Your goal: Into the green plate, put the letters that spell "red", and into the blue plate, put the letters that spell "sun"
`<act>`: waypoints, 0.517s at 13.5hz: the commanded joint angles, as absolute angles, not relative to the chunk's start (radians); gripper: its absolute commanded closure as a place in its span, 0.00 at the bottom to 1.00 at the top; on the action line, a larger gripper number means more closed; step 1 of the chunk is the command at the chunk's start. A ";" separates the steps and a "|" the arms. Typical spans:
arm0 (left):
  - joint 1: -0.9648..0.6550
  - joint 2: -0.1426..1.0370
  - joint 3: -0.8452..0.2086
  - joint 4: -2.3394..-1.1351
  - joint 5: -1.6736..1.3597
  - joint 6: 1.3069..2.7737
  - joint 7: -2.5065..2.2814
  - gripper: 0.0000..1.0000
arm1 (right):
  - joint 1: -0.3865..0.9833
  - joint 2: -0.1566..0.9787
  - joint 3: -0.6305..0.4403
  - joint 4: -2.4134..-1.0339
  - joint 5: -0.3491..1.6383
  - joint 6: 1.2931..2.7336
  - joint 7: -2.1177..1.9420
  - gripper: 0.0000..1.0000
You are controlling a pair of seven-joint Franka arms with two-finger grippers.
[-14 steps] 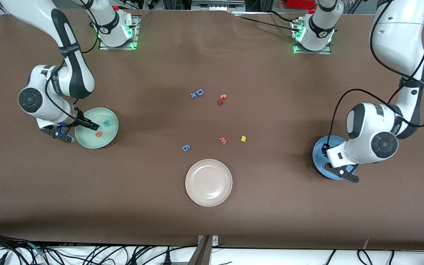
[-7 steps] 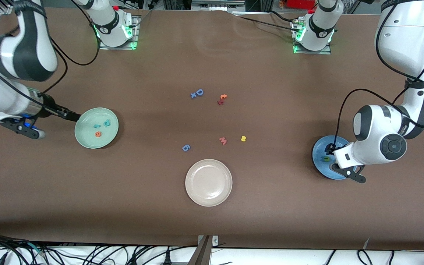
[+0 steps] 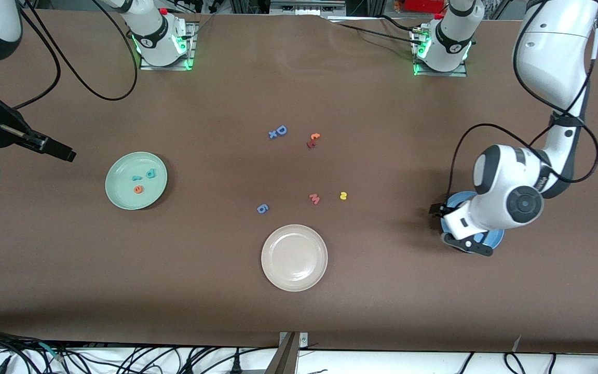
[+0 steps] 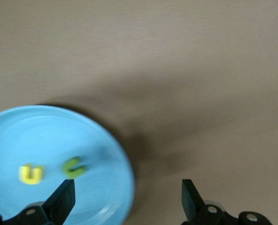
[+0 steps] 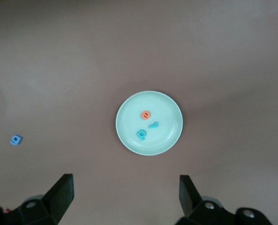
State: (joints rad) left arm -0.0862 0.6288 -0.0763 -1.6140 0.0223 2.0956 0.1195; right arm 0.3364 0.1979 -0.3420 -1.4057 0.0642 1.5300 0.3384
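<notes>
While the right gripper point(image 3: 65, 154) hangs high over the table's edge at the right arm's end, its fingers point(image 5: 59, 194) stand wide apart and hold nothing. Just beside it on the table point(image 3: 299, 311) sits the green plate point(image 3: 120, 195), near that same end. In it lie the teal r point(image 3: 137, 177), the orange e point(image 3: 138, 189) and the teal d point(image 3: 150, 173), close together but apart. There is a lot of bare table all around this plate.

Near the middle of the table are loose letters: a blue D point(image 3: 281, 130) with a small blue x point(image 3: 272, 134), an orange and red pair point(image 3: 312, 140), a blue 6 shape point(image 3: 262, 209), a pink m point(image 3: 314, 198) and the yellow s point(image 3: 343, 196). The yellow s is not in any plate. The whitish plate point(image 3: 273, 272) sits nearer the front camera than these, with open table on every side.

At the left arm's end, the blue plate point(image 3: 491, 240) is mostly hidden under the left arm in the front view. The left gripper point(image 4: 127, 199) is over the plate's rim, fingers point(image 4: 64, 199) apart and empty.

Only the left wrist view shows inside the blue plate point(image 4: 17, 136): the yellow u point(image 4: 31, 174) and the green n point(image 4: 74, 167) lie side by side, not touching. The right wrist view shows the green plate point(image 5: 169, 133) from straight above, with the blue 6 shape point(image 5: 16, 139) well apart from it.
</notes>
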 commanded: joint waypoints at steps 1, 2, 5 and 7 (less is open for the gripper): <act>-0.162 0.626 -0.090 -1.612 0.002 2.079 -0.009 0.00 | 0.270 0.186 -0.287 -1.376 0.077 1.505 0.311 0.00; -0.201 0.626 -0.092 -1.612 0.002 2.079 -0.073 0.00 | 0.215 0.163 -0.228 -1.376 0.068 1.508 0.313 0.00; -0.277 0.632 -0.094 -1.606 0.000 2.094 -0.104 0.00 | 0.124 0.123 -0.100 -1.381 -0.004 1.513 0.313 0.00; -0.284 0.634 -0.097 -1.608 0.002 2.115 -0.103 0.00 | 0.121 0.127 -0.098 -1.381 -0.002 1.519 0.314 0.00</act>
State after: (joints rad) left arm -0.2903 0.6290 -0.1024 -1.6162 0.0216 2.1039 -0.1121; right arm 0.1409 0.1348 -0.1225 -1.3793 0.0144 1.5255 0.3282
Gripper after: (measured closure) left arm 0.000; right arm 0.000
